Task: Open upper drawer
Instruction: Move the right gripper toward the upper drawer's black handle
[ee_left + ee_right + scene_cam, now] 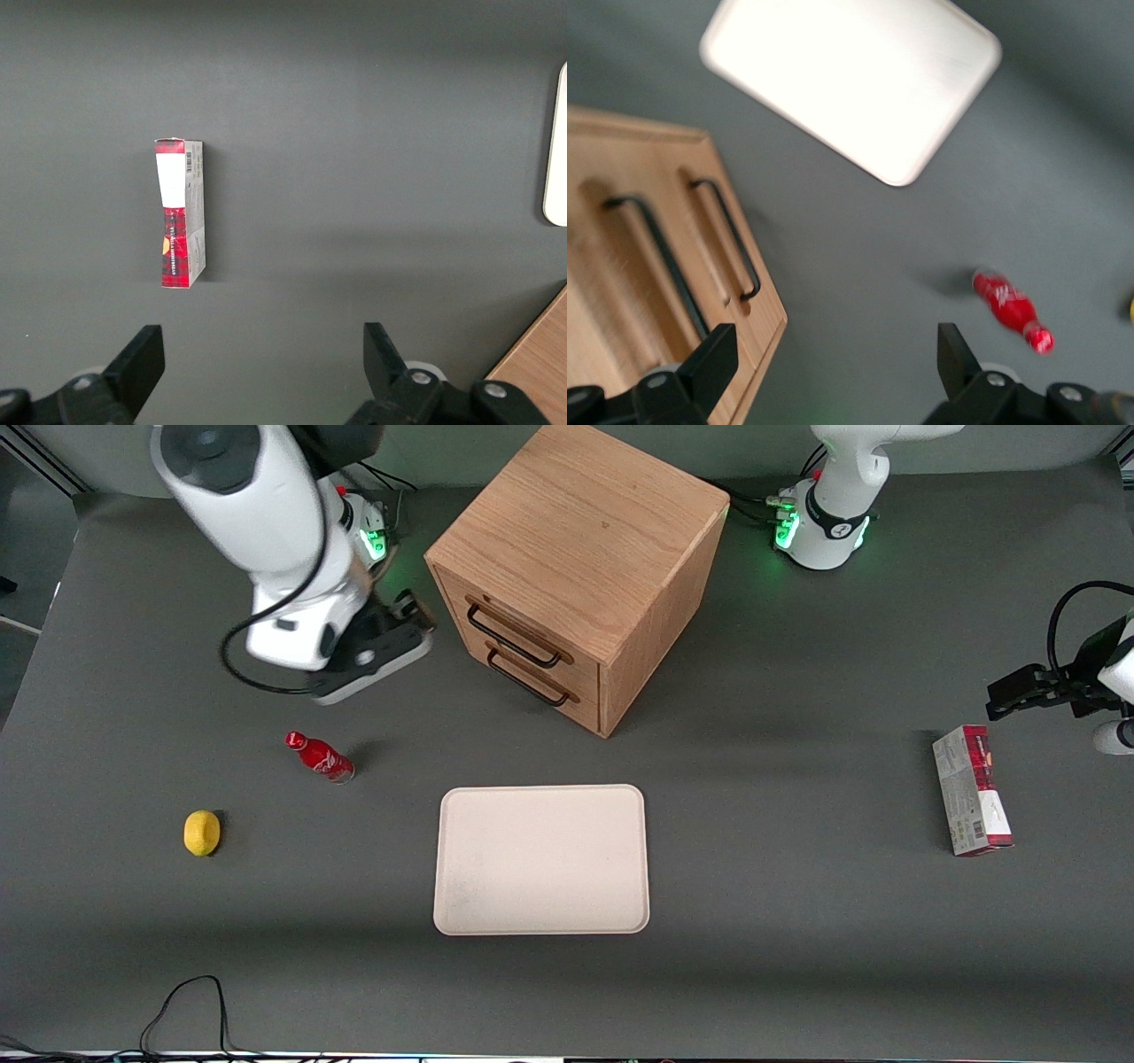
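The gripper [416, 615], its fingers held apart with nothing between them, is seen in front of the oak cabinet [585, 531], presumably so that the shut upper drawer [518, 633] can be taken by its black handle [512, 640].

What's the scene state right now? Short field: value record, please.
task: open upper drawer
upper drawer: shut, flush with the cabinet front, black bar handle free
lower drawer: shut
cabinet: oak cube, drawer fronts angled toward the working arm's end
tool: open, holding nothing, in the air in front of the drawers, apart from both handles
tray: cream, nothing on it, nearer the front camera than the cabinet
red bottle: standing on the table
lemon: nearer the front camera than the bottle
carton: toward the parked arm's end
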{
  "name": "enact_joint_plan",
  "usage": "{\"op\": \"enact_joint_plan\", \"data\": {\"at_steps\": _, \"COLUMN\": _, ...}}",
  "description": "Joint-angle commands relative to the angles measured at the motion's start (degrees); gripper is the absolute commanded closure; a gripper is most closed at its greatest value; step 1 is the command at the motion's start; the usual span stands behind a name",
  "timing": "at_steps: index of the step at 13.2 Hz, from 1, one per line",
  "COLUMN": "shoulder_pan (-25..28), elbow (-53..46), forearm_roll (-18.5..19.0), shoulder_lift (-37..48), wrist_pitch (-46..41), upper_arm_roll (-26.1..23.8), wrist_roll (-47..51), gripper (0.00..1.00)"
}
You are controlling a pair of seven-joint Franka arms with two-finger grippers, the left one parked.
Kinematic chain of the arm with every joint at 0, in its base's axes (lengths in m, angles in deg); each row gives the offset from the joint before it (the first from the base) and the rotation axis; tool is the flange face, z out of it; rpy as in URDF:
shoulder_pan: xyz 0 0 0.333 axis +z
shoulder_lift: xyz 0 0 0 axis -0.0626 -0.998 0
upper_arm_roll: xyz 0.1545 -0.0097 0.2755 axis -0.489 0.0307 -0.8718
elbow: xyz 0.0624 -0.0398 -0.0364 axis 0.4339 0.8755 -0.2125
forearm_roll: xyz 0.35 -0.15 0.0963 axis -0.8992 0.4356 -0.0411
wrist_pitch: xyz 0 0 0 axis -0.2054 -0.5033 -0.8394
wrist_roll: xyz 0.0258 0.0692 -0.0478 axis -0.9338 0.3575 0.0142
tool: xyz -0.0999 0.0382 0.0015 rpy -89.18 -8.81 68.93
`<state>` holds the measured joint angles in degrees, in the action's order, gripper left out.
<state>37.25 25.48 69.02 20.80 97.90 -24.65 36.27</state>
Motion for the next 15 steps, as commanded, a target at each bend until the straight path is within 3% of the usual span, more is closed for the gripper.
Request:
{"op": "enact_joint_plan", "data": {"at_steps": 1, "shoulder_pan": 2.89, "elbow": -0.7, "forearm_roll": 0.24, "shoulder_lift": -1.13, "wrist_pitch": -0.13, "upper_arm_roll": 0.87, "wrist_roll": -6.58, "gripper": 0.0}}
{"op": "enact_joint_plan", "data": {"at_steps": 5, "shoulder_pan": 4.83, "elbow": -0.18, "forearm_roll": 0.06, "shoulder_lift": -1.31, "wrist_pitch": 2.23, "upper_arm_roll": 0.78, "wrist_roll": -6.67, "gripper": 0.0}}
{"op": "enact_joint_plan", "data": {"at_steps": 7, "shoulder_pan": 5.88, "elbow": 1.84, "forearm_roll": -2.82, "shoulder_lift": -1.31, "wrist_pitch": 3.82, "upper_arm_roll": 0.69, "wrist_roll": -7.54, "gripper": 0.0}}
{"op": "enact_joint_plan", "data": {"at_steps": 11, "shoulder_pan": 7.65, "elbow": 3.43, "forearm_roll": -3.89, "shoulder_lift": -1.22, "wrist_pitch": 4.44, "upper_arm_roll": 0.96, "wrist_roll": -11.99, "gripper": 0.0}}
{"op": "enact_joint_plan", "data": {"at_steps": 15, "shoulder_pan": 7.21, "elbow": 5.01, "forearm_roll": -10.21, "shoulder_lift": -0.61, "wrist_pitch": 3.91, "upper_arm_roll": 3.59, "wrist_roll": -19.66, "gripper": 0.0}}
